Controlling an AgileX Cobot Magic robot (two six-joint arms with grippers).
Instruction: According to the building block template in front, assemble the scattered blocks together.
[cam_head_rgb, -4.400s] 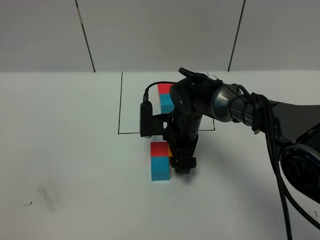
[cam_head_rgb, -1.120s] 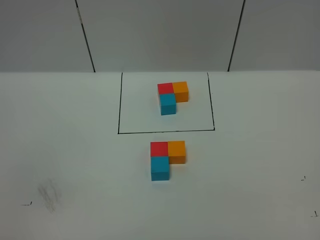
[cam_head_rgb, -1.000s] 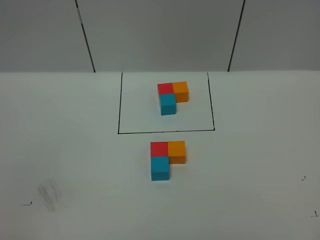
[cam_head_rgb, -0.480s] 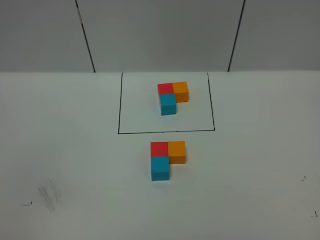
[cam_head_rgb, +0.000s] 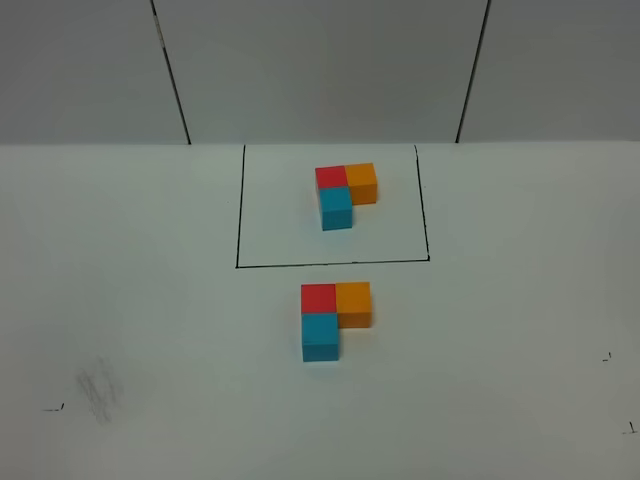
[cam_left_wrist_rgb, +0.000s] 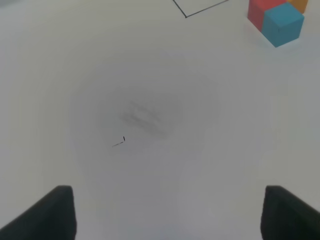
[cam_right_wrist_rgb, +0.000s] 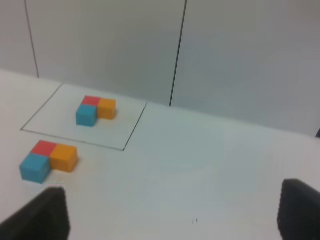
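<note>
The building block template (cam_head_rgb: 340, 192) sits inside a thin black rectangle (cam_head_rgb: 330, 265): red and orange in a row, blue below red. In front of it the unframed red block (cam_head_rgb: 318, 298), orange block (cam_head_rgb: 353, 303) and light blue block (cam_head_rgb: 320, 336) touch in the same L shape. Neither arm shows in the exterior high view. My left gripper (cam_left_wrist_rgb: 170, 220) is open and empty over bare table, far from the blue block (cam_left_wrist_rgb: 283, 24). My right gripper (cam_right_wrist_rgb: 172, 220) is open and empty, well back from the blocks (cam_right_wrist_rgb: 47, 159) and the template (cam_right_wrist_rgb: 95, 111).
The white table (cam_head_rgb: 150, 300) has a faint grey smudge (cam_head_rgb: 98, 388) at front left, also under the left wrist view (cam_left_wrist_rgb: 145, 117). Small black marks (cam_head_rgb: 607, 357) lie at front right. A grey panelled wall (cam_head_rgb: 320, 70) stands behind.
The right arm, which stood over the orange block 4.4 s ago, has pulled back out of the exterior high view. The blocks have not moved in the last second.
</note>
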